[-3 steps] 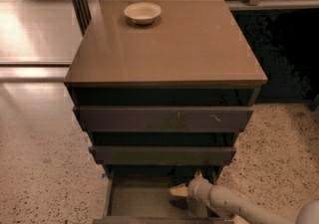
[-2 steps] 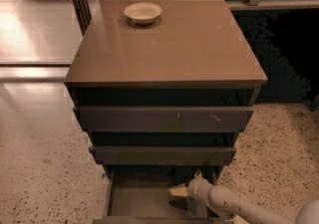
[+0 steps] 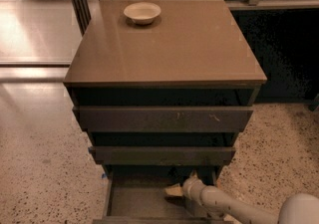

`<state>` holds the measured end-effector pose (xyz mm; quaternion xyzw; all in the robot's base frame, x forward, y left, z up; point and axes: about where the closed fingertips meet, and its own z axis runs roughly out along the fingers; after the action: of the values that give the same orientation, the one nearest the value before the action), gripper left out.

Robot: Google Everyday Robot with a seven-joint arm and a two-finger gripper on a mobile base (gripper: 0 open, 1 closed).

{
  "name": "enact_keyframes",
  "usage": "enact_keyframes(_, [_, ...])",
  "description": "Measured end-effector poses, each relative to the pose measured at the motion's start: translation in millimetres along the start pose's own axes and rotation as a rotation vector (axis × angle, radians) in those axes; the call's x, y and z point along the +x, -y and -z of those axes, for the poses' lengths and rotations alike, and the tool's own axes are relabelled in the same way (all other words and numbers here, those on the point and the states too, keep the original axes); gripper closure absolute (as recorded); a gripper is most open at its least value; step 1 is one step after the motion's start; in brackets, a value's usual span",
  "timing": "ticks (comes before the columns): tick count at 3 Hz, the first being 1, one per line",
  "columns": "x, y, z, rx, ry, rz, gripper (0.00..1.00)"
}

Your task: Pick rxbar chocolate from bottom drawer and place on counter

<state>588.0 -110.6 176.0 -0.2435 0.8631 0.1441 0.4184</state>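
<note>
- Camera view: the hand (image 3: pixel 173 191) sits low inside the open bottom drawer (image 3: pixel 133 201), near its back right corner, with its arm (image 3: pixel 227 206) coming in from the lower right
- The hand is released
- The rxbar chocolate does not show on the bare grey floor to the left of the hand; it is probably hidden at or under the hand, so its long axis cannot be judged
- The desk (image 3: pixel 179 51) lies above and behind the hand, with a white bowl (image 3: pixel 142 12) near its back edge, a little left of centre
- No brand or writing can be read
</note>
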Motion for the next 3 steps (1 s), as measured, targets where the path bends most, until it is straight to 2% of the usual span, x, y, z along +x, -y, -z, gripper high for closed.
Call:
enact_keyframes(1, [3, -6, -19, 0.002, -0.001, 0.007, 0.0])
enact_keyframes(3, [25, -14, -38, 0.016, -0.057, 0.018, 0.0])
